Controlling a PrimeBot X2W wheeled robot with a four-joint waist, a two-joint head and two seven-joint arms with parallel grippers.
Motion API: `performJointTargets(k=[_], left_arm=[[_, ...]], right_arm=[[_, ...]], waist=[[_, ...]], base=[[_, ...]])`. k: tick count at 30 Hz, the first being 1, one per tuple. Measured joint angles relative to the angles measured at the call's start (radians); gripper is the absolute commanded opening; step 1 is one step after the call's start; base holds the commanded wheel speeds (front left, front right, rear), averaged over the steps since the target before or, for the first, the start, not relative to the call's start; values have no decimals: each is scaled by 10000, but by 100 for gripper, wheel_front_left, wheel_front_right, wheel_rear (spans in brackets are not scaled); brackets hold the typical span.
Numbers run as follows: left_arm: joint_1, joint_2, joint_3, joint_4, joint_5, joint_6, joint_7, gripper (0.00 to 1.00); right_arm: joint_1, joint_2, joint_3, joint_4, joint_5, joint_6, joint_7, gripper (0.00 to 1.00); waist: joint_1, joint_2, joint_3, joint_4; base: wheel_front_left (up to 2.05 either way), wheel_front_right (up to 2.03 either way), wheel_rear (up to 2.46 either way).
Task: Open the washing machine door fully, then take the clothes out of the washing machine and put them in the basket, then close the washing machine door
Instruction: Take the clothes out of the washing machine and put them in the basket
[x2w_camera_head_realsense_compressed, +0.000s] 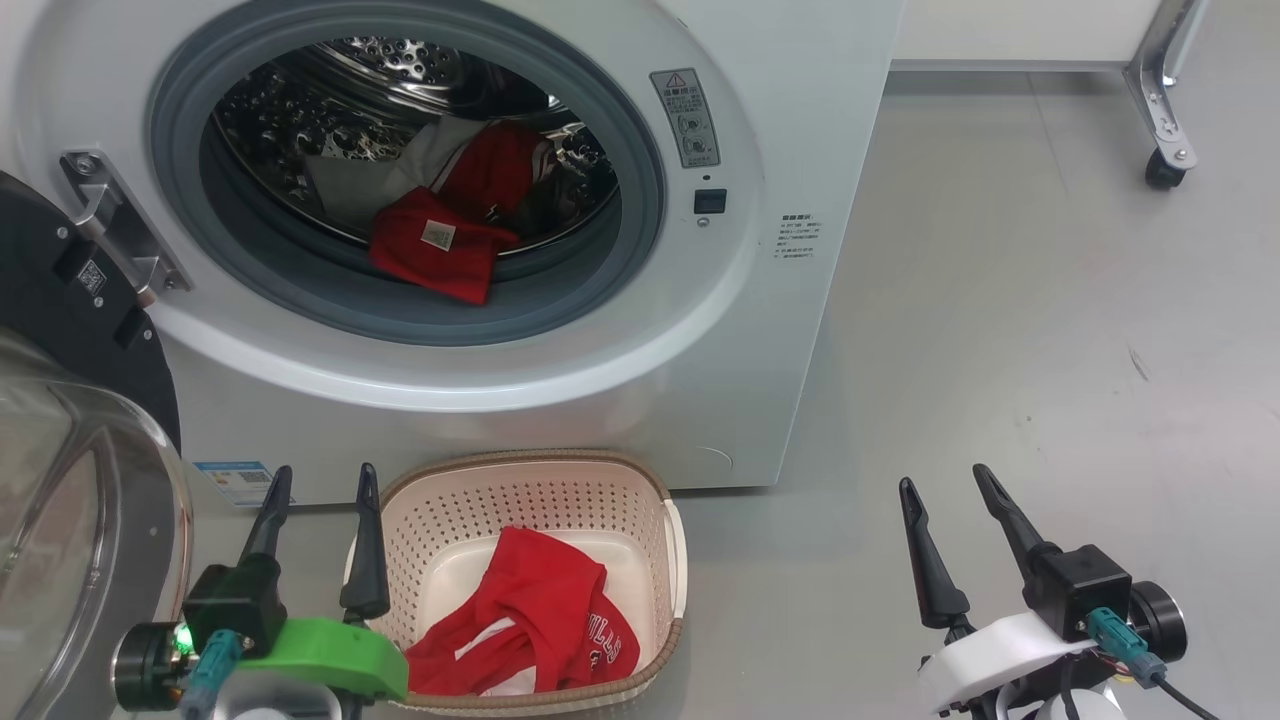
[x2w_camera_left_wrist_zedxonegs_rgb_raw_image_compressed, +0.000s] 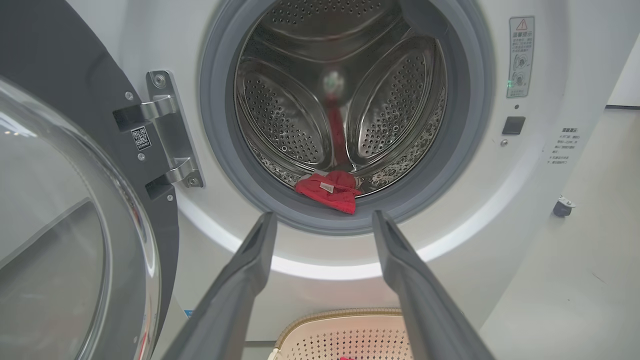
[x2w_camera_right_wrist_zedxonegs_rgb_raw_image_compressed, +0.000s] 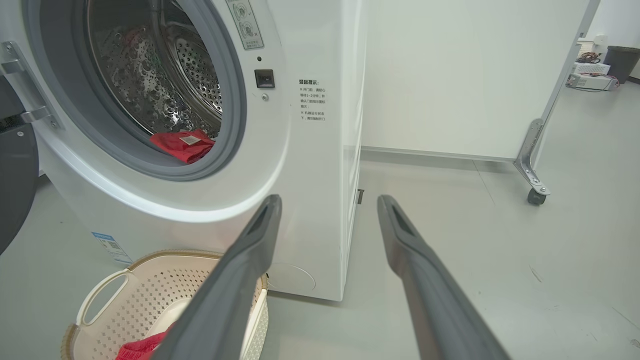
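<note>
Red clothes (x2w_camera_head_realsense_compressed: 432, 245) lie heaped at the front edge of the drum inside the washing machine (x2w_camera_head_realsense_compressed: 760, 330), one folded piece with a small label drooping onto the grey seal (x2w_camera_head_realsense_compressed: 590, 300); a second red bundle (x2w_camera_head_realsense_compressed: 530, 610) sits in the basket (x2w_camera_head_realsense_compressed: 520, 470) on the floor at the foot of the machine; the door (x2w_camera_head_realsense_compressed: 90, 330) stands swung wide at the left; from the head, the left gripper (x2w_camera_head_realsense_compressed: 325, 470) hovers just beside the basket's left rim and the right gripper (x2w_camera_head_realsense_compressed: 942, 476) well apart over bare floor, both with fingers spread and nothing between them.

Along the left wrist, the spread fingers frame the round opening and point at the labelled piece on the lower seal.

Along the right wrist, the fingers point past the machine's right front corner; the same piece shows at the lower edge of the opening.

Cloth like this is likely light, soft and floppy; it would sag, trail and perhaps snag on the seal; pinching a thick fold near the label, at the front edge, seems the surest hold.
</note>
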Motion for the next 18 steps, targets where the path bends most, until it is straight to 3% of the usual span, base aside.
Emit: performJointTargets(k=[18], left_arm=[[977, 0, -167, -1018, 123, 104, 0, 100]], right_arm=[[157, -2, 2, -215, 0, -104, 2, 100]], waist=[[0, 0, -73, -19]], base=[[0, 0, 0]])
